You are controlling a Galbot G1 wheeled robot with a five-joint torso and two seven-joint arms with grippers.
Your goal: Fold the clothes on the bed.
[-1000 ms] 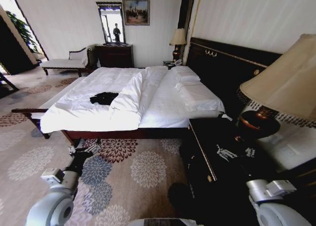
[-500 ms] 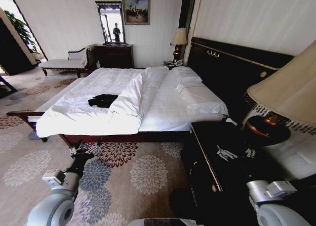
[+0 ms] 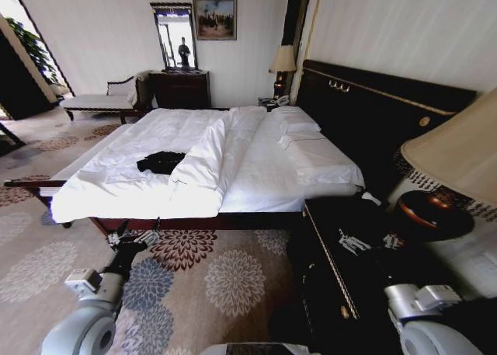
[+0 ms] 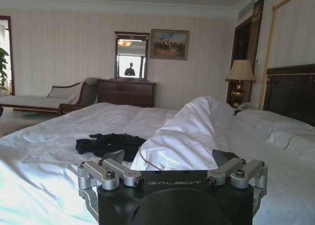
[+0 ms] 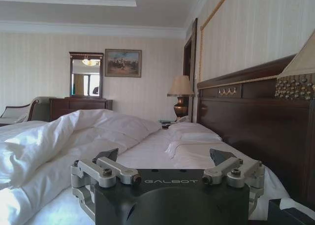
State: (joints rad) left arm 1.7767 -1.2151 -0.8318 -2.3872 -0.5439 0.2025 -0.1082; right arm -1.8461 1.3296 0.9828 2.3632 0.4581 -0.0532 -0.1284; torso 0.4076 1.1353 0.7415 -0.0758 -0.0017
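Note:
The clothes [image 3: 161, 162] are a crumpled black T-shirt lying on the white duvet of the bed [image 3: 264, 176], near its foot end and beside a folded-back ridge of duvet. My left gripper [image 3: 132, 237] is held high over the carpet, just short of the bed's near side rail. In the left wrist view my left gripper [image 4: 170, 158] is open and holds nothing, and the clothes [image 4: 109, 144] lie beyond it on the bed [image 4: 44, 136]. My right gripper [image 3: 365, 240] sits over the dark nightstand. In the right wrist view my right gripper [image 5: 165, 158] is open and faces across the bed [image 5: 147, 146].
A dark nightstand [image 3: 334, 285] with a large shaded lamp [image 3: 454, 161] stands close on my right. A narrow bench [image 3: 27, 186] lines the bed's foot. A chaise longue [image 3: 101, 100] and a dresser [image 3: 180, 88] stand against the far wall. Patterned carpet [image 3: 225, 277] lies in front.
The whole head view has shifted, so the camera has moved. The bed now sits a little lower and the lamp farther right. Both arms hold the same pose and the clothes lie as before.

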